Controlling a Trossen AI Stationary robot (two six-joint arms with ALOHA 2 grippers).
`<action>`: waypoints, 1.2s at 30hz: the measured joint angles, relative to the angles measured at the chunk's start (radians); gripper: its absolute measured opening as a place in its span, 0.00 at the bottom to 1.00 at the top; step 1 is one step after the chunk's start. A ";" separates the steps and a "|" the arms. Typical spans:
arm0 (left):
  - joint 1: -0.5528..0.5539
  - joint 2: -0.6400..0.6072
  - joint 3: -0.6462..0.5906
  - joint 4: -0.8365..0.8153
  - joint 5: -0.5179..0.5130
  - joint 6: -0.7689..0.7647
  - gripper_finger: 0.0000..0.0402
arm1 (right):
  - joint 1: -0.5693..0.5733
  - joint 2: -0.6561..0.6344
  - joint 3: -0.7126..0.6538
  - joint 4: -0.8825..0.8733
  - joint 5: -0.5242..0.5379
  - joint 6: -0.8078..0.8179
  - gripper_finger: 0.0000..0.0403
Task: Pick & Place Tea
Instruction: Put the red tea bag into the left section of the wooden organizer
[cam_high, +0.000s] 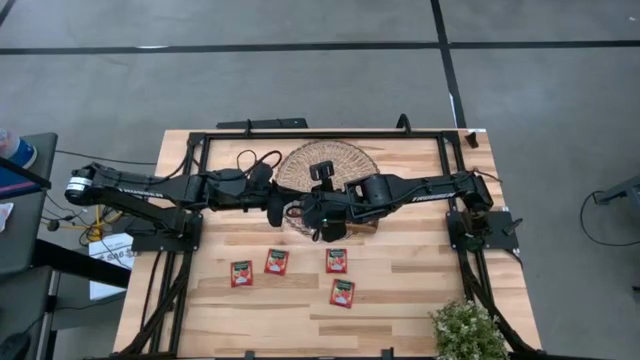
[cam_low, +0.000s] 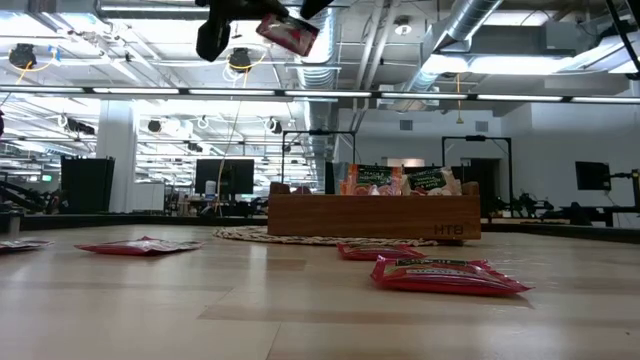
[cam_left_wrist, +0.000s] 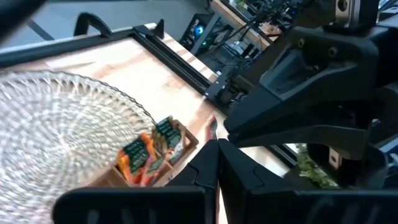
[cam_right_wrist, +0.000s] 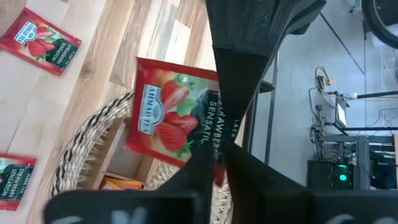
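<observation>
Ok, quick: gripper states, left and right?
Left gripper: shut on a sachet, held up in the air.
Right gripper: at the same sachet; nearly shut, just starting to open.

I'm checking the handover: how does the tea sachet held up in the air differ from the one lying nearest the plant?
The held sachet hangs tilted above the woven mat, pinched at one edge between two end effectors. The sachet near the plant lies flat on the wooden table, untouched. Both are red strawberry-print packets.
</observation>
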 joint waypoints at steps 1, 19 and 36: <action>0.000 0.000 0.000 0.000 -0.007 0.013 0.00 | 0.000 0.000 0.000 -0.001 0.000 0.000 0.12; 0.037 0.152 0.000 0.047 -0.032 0.355 0.00 | 0.011 -0.100 -0.100 -0.440 -0.205 0.470 0.44; 0.243 0.253 -0.260 0.615 0.347 0.354 0.00 | 0.164 -0.599 -0.676 -0.298 -0.150 0.949 0.34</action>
